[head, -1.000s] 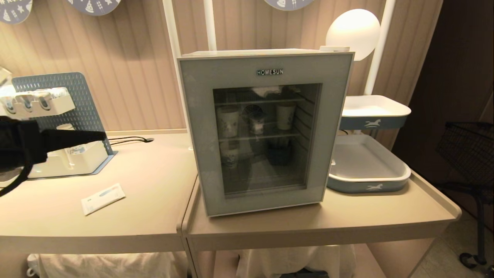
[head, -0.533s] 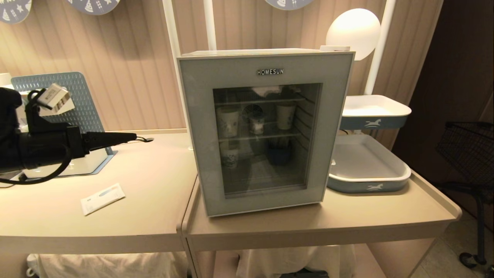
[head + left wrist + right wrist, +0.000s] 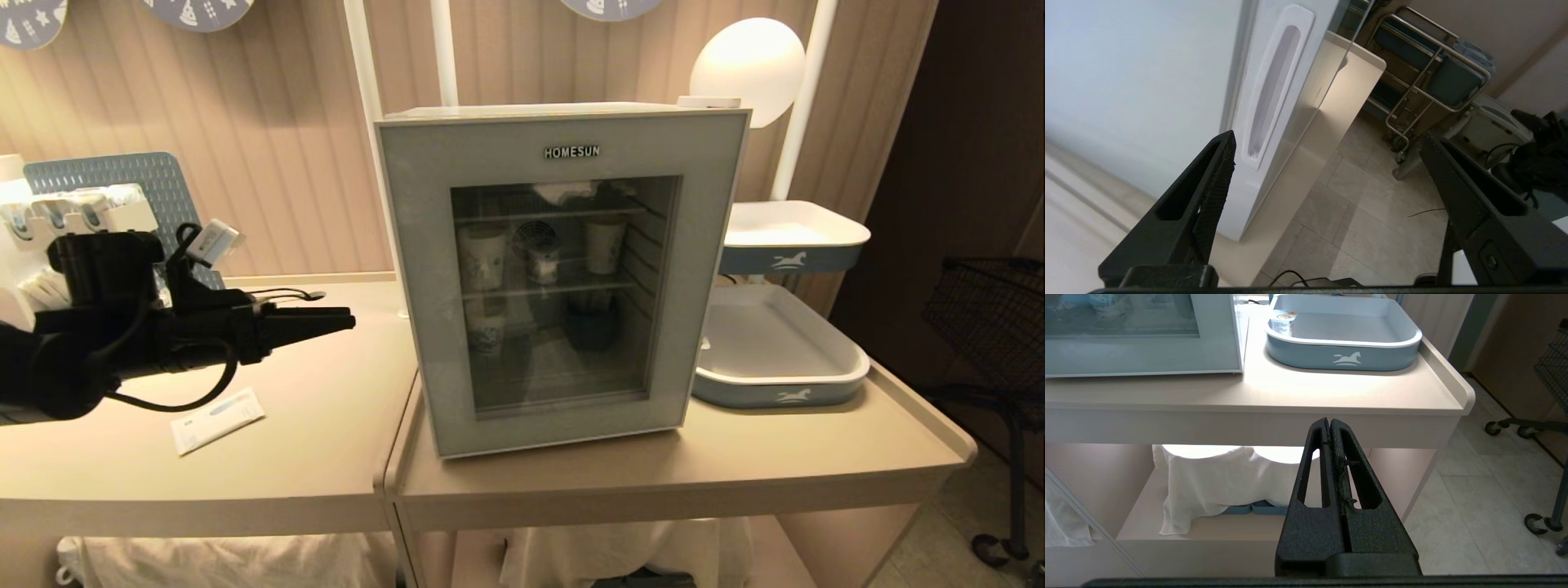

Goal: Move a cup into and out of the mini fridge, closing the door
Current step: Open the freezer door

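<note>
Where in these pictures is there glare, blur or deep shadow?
Head view: the round lamp is blown out white, and the door glass is dim. Left wrist view: the mini fridge side is soft and washed out near the open left gripper. Right wrist view: bright glare on the table; the shelf underneath is brightly lit too.

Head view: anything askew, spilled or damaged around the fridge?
Nothing stands out. The boxy white HOMESUN mini fridge sits square on the beige table, its grey-blue glass-windowed door shut, and the paper cups inside stand upright. One flat white sachet lies loose on the left table, tidy enough.
</note>
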Tool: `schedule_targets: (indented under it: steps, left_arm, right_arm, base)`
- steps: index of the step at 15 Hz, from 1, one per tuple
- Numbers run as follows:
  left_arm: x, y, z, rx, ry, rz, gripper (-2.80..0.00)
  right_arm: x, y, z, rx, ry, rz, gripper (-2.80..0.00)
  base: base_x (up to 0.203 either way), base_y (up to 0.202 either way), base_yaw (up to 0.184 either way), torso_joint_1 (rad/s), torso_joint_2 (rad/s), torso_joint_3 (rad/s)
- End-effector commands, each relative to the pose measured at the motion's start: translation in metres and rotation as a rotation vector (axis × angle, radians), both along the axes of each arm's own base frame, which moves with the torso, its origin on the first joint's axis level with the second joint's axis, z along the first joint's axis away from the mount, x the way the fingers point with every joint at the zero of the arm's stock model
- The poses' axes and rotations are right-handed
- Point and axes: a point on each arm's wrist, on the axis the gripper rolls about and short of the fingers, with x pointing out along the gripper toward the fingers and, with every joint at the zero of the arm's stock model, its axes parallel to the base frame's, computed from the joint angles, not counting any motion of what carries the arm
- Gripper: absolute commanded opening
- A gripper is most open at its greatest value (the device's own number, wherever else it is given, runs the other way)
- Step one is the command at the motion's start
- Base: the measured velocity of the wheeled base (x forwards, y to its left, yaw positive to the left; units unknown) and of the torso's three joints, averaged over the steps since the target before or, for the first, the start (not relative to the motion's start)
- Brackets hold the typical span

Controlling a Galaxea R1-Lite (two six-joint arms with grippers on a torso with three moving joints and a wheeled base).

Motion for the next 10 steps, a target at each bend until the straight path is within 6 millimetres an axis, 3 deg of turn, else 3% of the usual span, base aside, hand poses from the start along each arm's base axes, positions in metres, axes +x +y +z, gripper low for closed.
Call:
schedule_targets:
  steps: [1, 10]
  left_arm:
    - [0.009, -0.010, -0.018, -0.005, 0.016, -0.039, 0.00]
    - [0.026, -0.044, -0.030, -0.007, 0.037, -0.139, 0.00]
  right_arm:
    - [0.000, 0.000, 0.000, 0.000, 0.001, 0.001, -2.80]
    - [0.000, 0.000, 0.000, 0.002, 0.001, 0.001, -2.80]
  base:
    - [0.000, 0.000, 0.000, 0.000, 0.00, 0.000]
    - [0.000, 0.000, 0.000, 0.000, 0.00, 0.000]
